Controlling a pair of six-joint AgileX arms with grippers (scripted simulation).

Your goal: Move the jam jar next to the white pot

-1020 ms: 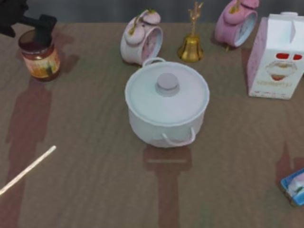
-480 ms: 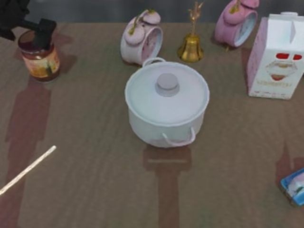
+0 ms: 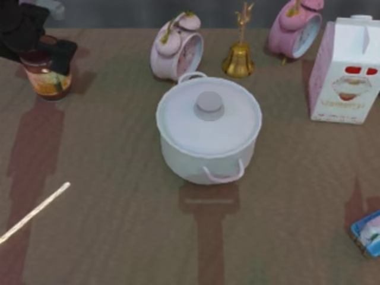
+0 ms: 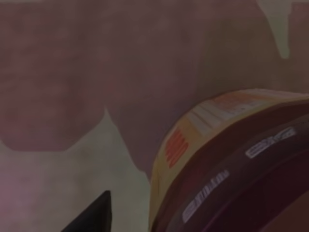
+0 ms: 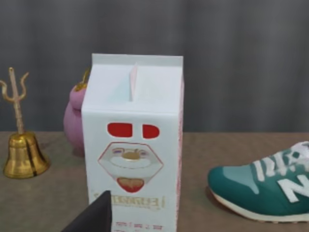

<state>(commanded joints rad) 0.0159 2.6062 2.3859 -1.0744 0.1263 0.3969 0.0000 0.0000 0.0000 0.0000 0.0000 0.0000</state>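
The jam jar, dark jam under a yellow-orange label, stands at the table's far left. My left gripper has come down over its lid, open, with a dark finger on the jar's right side and the rest on its left. In the left wrist view the jam jar fills the lower right of the picture, and a gap shows between it and one finger. The white pot, lidded with a grey knob, sits mid-table, well to the right of the jar. My right arm is out of the top view; one finger shows, gripper open.
Behind the pot stand a pink alarm clock, a brass bell, a second pink clock and a white-pink carton. A white stick lies front left, a blue object at the right edge. A teal shoe lies beside the carton.
My left gripper has dropped lower over the jam jar, so its fingers now straddle the lid and upper body. The jar has barely shifted.
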